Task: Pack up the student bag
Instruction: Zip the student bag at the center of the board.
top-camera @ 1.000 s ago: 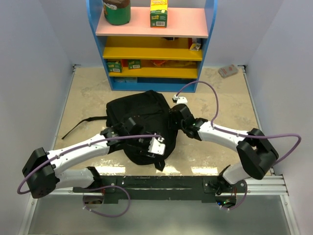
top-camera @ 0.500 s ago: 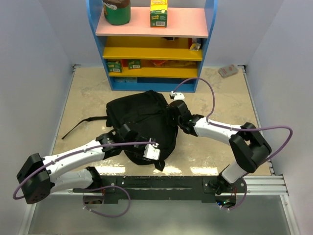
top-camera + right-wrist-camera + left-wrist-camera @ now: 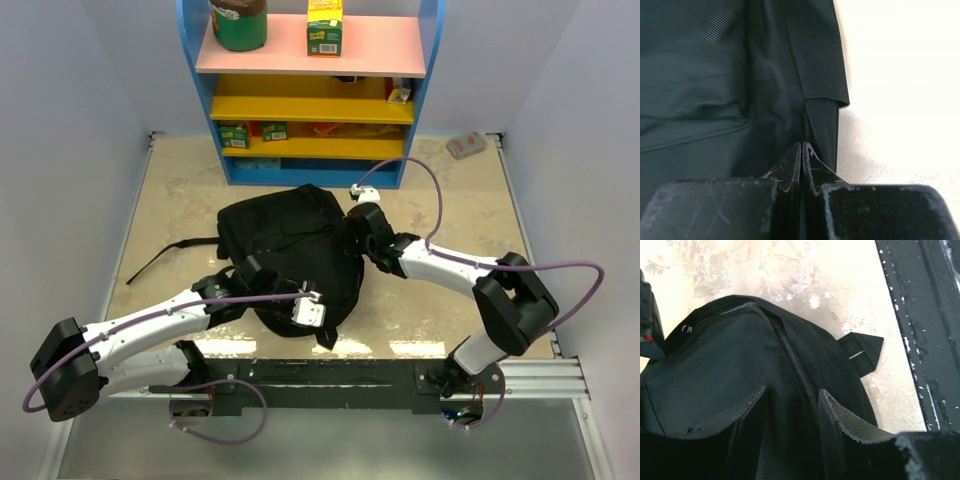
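The student bag (image 3: 290, 245), black and soft, lies mid-table with one strap (image 3: 175, 252) trailing to the left. My left gripper (image 3: 300, 298) rests on its near part. In the left wrist view the left gripper (image 3: 792, 390) stands open, its fingers either side of the bag's shut zipper (image 3: 787, 352). My right gripper (image 3: 352, 240) is at the bag's right edge. The right wrist view shows the right gripper (image 3: 802, 144) shut, its tips against a fold of the bag (image 3: 715, 75). No fabric shows between the fingers.
A blue shelf unit (image 3: 310, 100) with a green jar (image 3: 240, 20), a box (image 3: 325, 28) and small packs stands behind the bag. A small packet (image 3: 466, 145) lies at the back right. The black base rail (image 3: 920, 315) runs just beyond the bag's webbing tab (image 3: 862, 350).
My right gripper has moved in to the bag's right edge and closed. The left arm has drawn back a little towards the near left, and its jaws have narrowed slightly.
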